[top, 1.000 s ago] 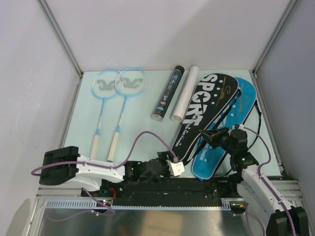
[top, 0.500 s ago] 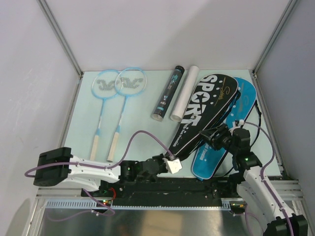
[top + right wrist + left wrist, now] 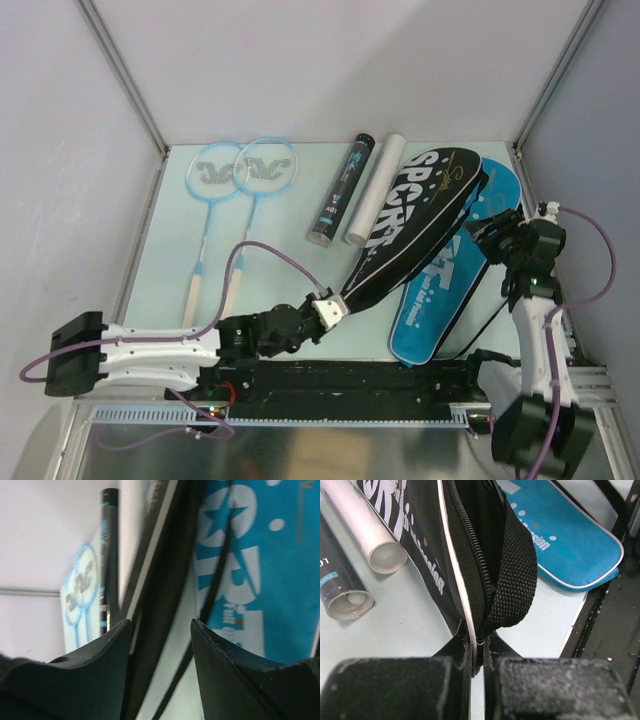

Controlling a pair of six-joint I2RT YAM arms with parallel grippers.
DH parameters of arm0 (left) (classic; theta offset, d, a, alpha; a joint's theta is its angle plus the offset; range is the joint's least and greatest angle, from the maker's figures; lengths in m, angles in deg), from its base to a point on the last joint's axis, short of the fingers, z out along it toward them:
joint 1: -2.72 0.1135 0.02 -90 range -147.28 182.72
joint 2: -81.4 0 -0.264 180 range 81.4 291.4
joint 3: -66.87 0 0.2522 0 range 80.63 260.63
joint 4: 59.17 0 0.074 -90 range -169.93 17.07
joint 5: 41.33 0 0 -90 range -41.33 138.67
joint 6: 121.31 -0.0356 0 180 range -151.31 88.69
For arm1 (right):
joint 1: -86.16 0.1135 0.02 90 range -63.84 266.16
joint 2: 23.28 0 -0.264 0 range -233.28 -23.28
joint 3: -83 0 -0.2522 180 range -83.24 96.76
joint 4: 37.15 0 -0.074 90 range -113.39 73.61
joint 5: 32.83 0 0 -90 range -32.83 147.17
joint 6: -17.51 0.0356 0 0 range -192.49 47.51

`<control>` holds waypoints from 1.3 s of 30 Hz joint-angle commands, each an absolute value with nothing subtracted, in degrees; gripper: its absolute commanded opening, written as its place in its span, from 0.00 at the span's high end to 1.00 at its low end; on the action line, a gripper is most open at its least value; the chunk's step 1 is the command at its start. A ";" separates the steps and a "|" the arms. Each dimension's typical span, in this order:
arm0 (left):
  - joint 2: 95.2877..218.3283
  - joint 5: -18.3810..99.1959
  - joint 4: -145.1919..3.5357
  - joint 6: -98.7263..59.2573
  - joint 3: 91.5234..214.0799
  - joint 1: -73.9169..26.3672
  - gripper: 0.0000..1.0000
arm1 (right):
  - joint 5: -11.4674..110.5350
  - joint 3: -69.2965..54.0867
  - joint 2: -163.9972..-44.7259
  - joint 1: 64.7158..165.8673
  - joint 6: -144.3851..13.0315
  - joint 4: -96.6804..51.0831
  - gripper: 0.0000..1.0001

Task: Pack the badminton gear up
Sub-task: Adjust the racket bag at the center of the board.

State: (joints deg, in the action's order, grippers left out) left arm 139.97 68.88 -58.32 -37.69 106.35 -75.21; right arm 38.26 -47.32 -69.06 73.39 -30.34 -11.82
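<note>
Grippers first: your left gripper (image 3: 328, 308) is clamped tight on the narrow end of the black "SPORT" bag (image 3: 410, 225), near the middle of the table's near edge. In the left wrist view the two pads meet on the bag's white-piped rim, just where the zip (image 3: 470, 545) ends, and a black webbing strap (image 3: 512, 580) hangs folded right above the pinch. From that point the black bag runs far and to the right, its wide end lying over the far part of the blue bag (image 3: 430, 310), which sits flat on the table (image 3: 290, 250) to the right. Your right gripper (image 3: 490, 238) is at the right side of the black bag's wide half, above the blue bag, and its jaws stand apart. The right wrist view is blurred, but you can see the black bag's edge and a thin dark cord running through the gap between the fingers (image 3: 90, 680); whether either finger touches the bag cannot be told. Two light-blue rackets (image 3: 240, 170) lie side by side at the far left, heads overlapping and handles pointing near. The black tube (image 3: 340, 195) and the white tube (image 3: 375, 190) lie side by side, slightly apart, between the rackets and the black bag.
</note>
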 commanded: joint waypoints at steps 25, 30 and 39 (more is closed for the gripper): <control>129.28 59.32 -63.09 -26.84 107.50 -70.58 1.00 | 26.71 -27.88 -120.12 70.40 -28.25 -32.70 0.44; 128.63 59.55 -63.05 -26.83 107.50 -70.21 1.00 | 27.03 -27.91 -121.84 72.05 -27.18 -30.77 0.51; 130.63 59.34 -63.14 -25.37 108.08 -68.91 1.00 | 21.83 -33.24 -109.23 72.44 -27.27 -26.62 0.98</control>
State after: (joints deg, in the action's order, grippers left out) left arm 130.13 61.12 -65.73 -29.73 106.35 -69.81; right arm 26.13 -30.49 -119.03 72.12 -27.89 -26.46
